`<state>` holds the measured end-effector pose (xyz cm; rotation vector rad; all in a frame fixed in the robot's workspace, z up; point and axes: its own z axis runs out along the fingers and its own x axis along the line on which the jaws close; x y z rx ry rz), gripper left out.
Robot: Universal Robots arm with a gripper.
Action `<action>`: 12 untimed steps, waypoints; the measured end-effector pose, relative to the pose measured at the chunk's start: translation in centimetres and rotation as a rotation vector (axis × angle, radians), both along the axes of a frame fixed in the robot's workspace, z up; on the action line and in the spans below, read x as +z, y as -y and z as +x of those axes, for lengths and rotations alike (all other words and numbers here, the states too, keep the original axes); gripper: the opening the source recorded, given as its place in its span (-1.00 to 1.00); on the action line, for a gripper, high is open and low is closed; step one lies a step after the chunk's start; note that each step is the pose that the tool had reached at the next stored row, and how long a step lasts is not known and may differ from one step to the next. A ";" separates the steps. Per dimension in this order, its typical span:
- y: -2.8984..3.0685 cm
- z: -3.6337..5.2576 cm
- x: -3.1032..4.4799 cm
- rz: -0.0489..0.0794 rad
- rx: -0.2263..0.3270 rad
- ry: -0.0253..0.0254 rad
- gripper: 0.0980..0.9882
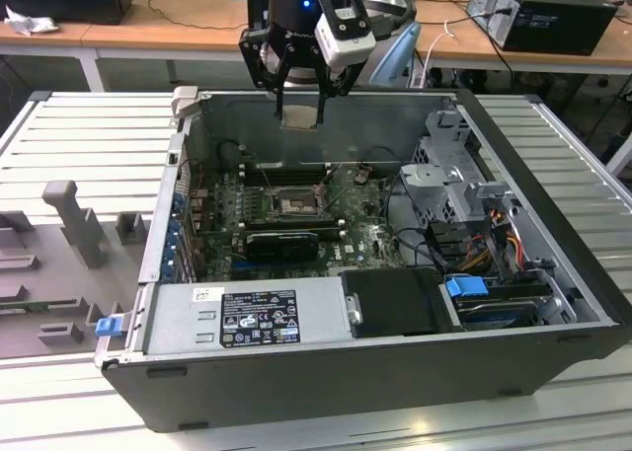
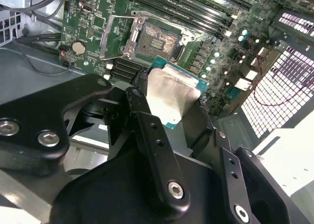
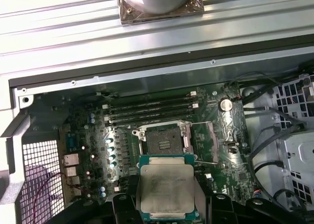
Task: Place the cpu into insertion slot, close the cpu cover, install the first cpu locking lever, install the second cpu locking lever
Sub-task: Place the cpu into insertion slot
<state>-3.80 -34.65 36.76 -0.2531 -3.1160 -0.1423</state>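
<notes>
fingers (image 1: 279, 96) pinching cpu (image 1: 299, 115) above case (image 1: 395, 372) | first wrist view: insertion slot (image 3: 164, 141) uncovered, cpu cover (image 3: 214, 145) seemingly swung aside

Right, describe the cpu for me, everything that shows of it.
The cpu is a small flat square chip: a dull, smudged silvery metal top with a green board edge showing around it. The pincer clamps it at two opposite sides, metal top toward the wrist cameras. It hangs in the air above the open computer case, apart from the empty insertion slot below it.
</notes>
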 end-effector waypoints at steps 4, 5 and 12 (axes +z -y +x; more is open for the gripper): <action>0.00 0.00 0.00 0.000 -0.011 0.0000 -0.04; 0.00 0.00 0.00 0.000 -0.015 0.0000 -0.04; 0.00 0.00 0.00 0.000 -0.037 0.0000 -0.04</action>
